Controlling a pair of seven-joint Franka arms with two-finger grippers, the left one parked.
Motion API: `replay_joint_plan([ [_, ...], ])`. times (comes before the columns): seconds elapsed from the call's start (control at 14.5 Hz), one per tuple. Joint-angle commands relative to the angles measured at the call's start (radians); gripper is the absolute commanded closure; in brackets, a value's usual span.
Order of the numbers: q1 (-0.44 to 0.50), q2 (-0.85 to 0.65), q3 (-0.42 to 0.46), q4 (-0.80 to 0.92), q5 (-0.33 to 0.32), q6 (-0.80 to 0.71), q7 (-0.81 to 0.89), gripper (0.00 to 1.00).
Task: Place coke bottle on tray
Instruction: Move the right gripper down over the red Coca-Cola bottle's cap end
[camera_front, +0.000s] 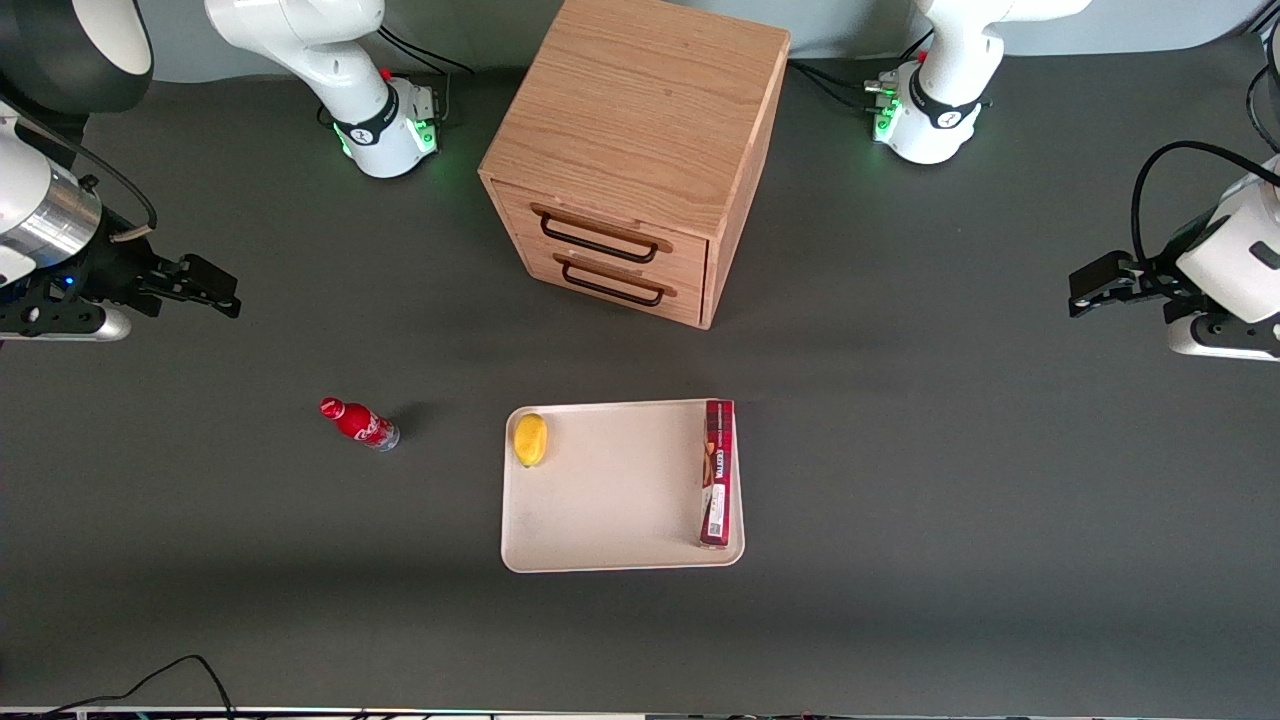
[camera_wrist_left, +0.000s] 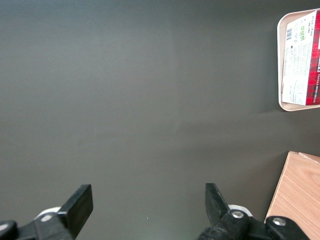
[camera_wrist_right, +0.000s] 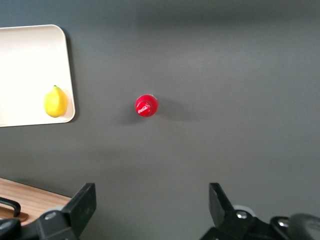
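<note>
my claw (camera_front: 205, 283) hangs over the dark grey table (camera_front: 950, 480) at the working arm's end, fingers (camera_wrist_right: 82, 202) spread wide with nothing between them. the coke bottle (camera_front: 358, 423) stands upright on the bare table, nearer the front camera than the claw and well apart from it; from the wrist i see mostly its red cap. past the bottle, toward the parked arm's end, lies the tray (camera_front: 610, 495), apart from the bottle, carrying one lemon (camera_front: 530, 439) in a corner and one long red box (camera_front: 717, 472) along its edge. one wooden cabinet (camera_front: 640, 150) with two drawers sits farther from the front camera than the tray. the arm's upper part is cut off by the frame.
</note>
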Motion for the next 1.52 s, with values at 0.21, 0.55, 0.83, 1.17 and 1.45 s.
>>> replay_joint_plan([
  [0.21, -0.050, 0.062, 0.067, 0.069, 0.020, -0.030, 0.034, 0.00],
  [0.55, -0.064, 0.142, 0.069, 0.047, 0.020, -0.001, 0.026, 0.00],
  [0.83, -0.070, 0.146, 0.067, -0.087, 0.021, 0.158, 0.005, 0.00],
  [1.17, -0.067, 0.131, 0.069, -0.273, 0.021, 0.392, 0.007, 0.00],
  [1.45, -0.061, 0.137, 0.069, -0.391, 0.020, 0.584, 0.008, 0.01],
])
